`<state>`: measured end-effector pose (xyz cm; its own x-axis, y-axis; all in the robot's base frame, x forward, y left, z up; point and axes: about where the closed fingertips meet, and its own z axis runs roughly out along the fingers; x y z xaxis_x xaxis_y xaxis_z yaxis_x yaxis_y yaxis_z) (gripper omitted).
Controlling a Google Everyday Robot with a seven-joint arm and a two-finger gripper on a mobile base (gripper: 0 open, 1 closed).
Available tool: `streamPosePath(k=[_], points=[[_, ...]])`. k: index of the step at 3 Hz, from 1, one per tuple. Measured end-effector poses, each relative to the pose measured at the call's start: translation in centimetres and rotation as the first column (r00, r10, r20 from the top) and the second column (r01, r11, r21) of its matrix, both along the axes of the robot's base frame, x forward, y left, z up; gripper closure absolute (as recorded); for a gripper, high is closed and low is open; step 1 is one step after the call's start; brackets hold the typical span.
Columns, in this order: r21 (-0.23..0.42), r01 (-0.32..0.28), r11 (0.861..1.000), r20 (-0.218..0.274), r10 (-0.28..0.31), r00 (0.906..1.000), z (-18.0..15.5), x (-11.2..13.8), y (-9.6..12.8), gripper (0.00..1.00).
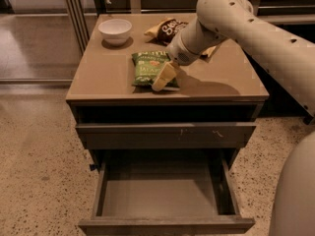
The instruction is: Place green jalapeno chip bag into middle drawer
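A speckled stone floor (pixel 39 171) surrounds a grey-brown cabinet that fills the middle of the frame. Nearest, at the bottom centre, the middle drawer (pixel 162 195) stands pulled out, its flat tray bare, so the opening step looks done and nothing has been put in. Above it sits a closed drawer front (pixel 147 134) with pale scratch marks, and over that a dark open slot under the worktop (pixel 108 73).

The green jalapeno chip bag (pixel 145 68) lies flat on the worktop, just above the centre of the frame and near the front edge, with its lettering facing up. By my reading, the task is at the pick-up: the bag must yet be gripped, lifted, carried forward past the worktop edge and lowered into the tray.

The claw (pixel 164 76) is down at the bag's right-hand side, touching or almost touching its lower right corner. The pale arm (pixel 221 14) reaches in from the upper right. Whether the claw is released or clenched I cannot tell, and the bag does not look lifted.

Farther back, a white bowl (pixel 115 29) sits at the upper left of the worktop, and a dark-brown-and-yellow chip bag (pixel 170 29) lies behind the green one, partly hidden by the arm.
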<state>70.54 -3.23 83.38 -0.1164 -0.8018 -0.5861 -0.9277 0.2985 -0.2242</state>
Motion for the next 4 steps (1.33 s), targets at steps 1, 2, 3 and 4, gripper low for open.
streamPosePath(k=[1, 2, 3, 4], points=[[-0.001, 0.007, 1.0, -0.043, -0.007, 0.9991, -1.75, 0.49, 0.21, 0.29], [-0.001, 0.009, 1.0, -0.05, -0.009, 0.9987, -1.52, 0.54, 0.21, 0.52], [-0.001, 0.009, 1.0, -0.05, -0.009, 0.9987, -1.51, 0.54, 0.21, 0.75], [-0.001, 0.009, 1.0, -0.05, -0.009, 0.9987, -1.12, 0.54, 0.21, 0.98]])
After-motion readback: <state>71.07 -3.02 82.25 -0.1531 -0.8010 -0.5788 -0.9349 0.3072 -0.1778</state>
